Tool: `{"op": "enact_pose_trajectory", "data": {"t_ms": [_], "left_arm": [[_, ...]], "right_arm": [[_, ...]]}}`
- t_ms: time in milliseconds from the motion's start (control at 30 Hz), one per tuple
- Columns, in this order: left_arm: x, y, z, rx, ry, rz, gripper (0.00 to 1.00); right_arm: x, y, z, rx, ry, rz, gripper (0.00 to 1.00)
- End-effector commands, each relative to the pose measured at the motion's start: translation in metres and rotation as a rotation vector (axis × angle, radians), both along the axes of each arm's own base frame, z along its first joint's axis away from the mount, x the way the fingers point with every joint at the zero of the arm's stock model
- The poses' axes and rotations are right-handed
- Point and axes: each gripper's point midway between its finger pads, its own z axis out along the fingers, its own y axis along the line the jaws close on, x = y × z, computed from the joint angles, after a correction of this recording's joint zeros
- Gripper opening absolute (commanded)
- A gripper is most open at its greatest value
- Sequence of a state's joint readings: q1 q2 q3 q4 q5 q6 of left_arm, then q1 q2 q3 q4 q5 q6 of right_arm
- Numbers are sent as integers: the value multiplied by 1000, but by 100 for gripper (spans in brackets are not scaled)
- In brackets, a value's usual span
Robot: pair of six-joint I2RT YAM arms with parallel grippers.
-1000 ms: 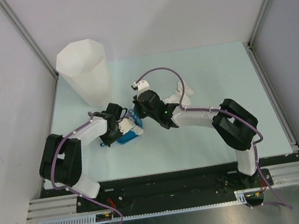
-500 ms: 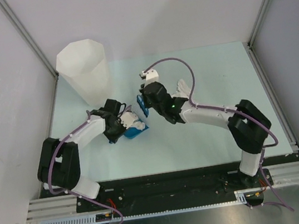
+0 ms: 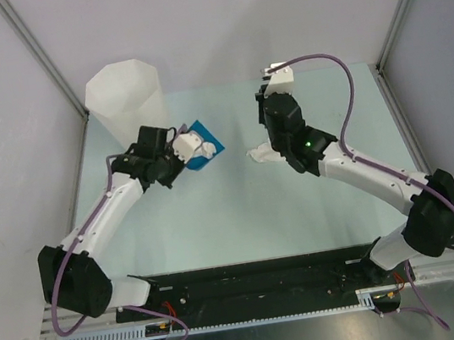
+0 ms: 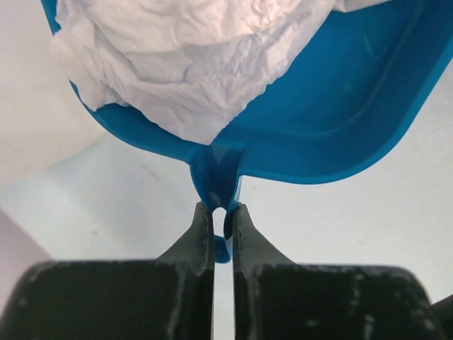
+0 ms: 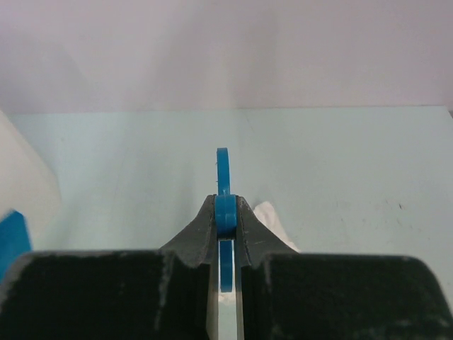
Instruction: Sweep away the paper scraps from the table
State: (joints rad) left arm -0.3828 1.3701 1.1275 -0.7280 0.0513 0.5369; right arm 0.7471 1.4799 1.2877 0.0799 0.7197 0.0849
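While your left claw [image 4: 221, 212] grips the blue dustpan [image 4: 340, 120] by its handle, a paper scrap [image 4: 191, 64] sits inside it, near the white bin [image 3: 125, 108]. Your right claw [image 5: 226, 212] clamps a thin blue handle [image 5: 223, 170], with a second scrap [image 3: 259, 153] on the table [image 3: 242, 210] just beside it.

Tall bin [image 3: 125, 108] is blocking tabletop [image 3: 242, 210] far-left corner, w/ dustpan [image 3: 205, 146] being held just beside; centre btwn left hand [image 4: 221, 212] & right hand [image 5: 225, 212] is lying open.
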Motion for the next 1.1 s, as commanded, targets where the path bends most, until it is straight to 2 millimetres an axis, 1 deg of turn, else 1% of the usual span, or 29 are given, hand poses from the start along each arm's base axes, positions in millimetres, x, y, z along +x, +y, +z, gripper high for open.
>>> {"op": "enact_pose_trajectory", "data": {"t_ms": [0, 33, 67, 100, 167, 200, 267, 300, 367, 433, 500, 533, 567, 600, 667, 700, 733, 767, 800, 833, 867, 900, 933, 967, 1000, 1033, 1067], "left_arm": [[18, 7, 55, 4, -139, 22, 0], [20, 12, 57, 27, -143, 37, 0], [22, 12, 62, 23, -151, 43, 0], [26, 10, 72, 13, -171, 43, 0], [30, 9, 79, 5, -176, 50, 0], [34, 7, 91, -15, -199, 63, 0], [40, 4, 96, -32, -207, 76, 0], [43, 3, 104, -49, -220, 91, 0], [48, 3, 109, -52, -229, 108, 0], [54, 4, 120, -63, -256, 125, 0], [59, 5, 132, -80, -280, 129, 0], [63, 6, 134, -85, -283, 135, 0], [67, 12, 138, -82, -291, 156, 0], [73, 12, 143, -85, -303, 166, 0], [79, 19, 151, -85, -321, 188, 0], [83, 21, 162, -95, -348, 203, 0], [86, 23, 166, -98, -357, 214, 0], [89, 28, 172, -106, -369, 235, 0], [92, 31, 184, -117, -396, 248, 0], [96, 34, 188, -120, -403, 261, 0], [99, 42, 192, -121, -414, 288, 0], [103, 50, 203, -111, -444, 319, 0], [106, 58, 206, -96, -455, 343, 0], [112, 69, 204, -68, -456, 379, 0], [116, 76, 212, -51, -476, 407, 0], [118, 94, 216, 10, -498, 472, 0], [123, 105, 214, 66, -500, 502, 0]], "right_arm": [[-11, -18, -15, -38, 22, -49, 0], [-12, -20, -17, -41, 26, -54, 0], [-13, -24, -22, -43, 34, -59, 0], [-13, -27, -25, -43, 39, -66, 0], [-15, -31, -33, -49, 54, -67, 0], [-16, -33, -32, -44, 53, -67, 0], [-15, -38, -36, -45, 58, -75, 0], [-16, -39, -39, -45, 64, -77, 0], [-17, -43, -43, -49, 73, -82, 0], [-19, -45, -47, -53, 82, -84, 0], [-19, -46, -51, -52, 89, -81, 0], [-19, -47, -55, -54, 97, -81, 0], [-19, -47, -56, -55, 100, -79, 0], [-19, -47, -59, -60, 106, -80, 0], [-18, -47, -63, -66, 116, -78, 0], [-18, -47, -64, -67, 118, -78, 0], [-18, -47, -66, -73, 123, -77, 0], [-17, -47, -68, -75, 128, -79, 0], [-17, -49, -70, -78, 133, -81, 0], [-17, -49, -71, -78, 135, -81, 0], [-17, -49, -72, -79, 140, -77, 0], [-16, -49, -73, -78, 141, -78, 0], [-16, -49, -73, -80, 141, -74, 0], [-16, -48, -74, -87, 144, -72, 0], [-15, -48, -77, -96, 148, -71, 0], [-15, -48, -77, -100, 149, -71, 0], [-15, -48, -78, -106, 152, -68, 0]]}}
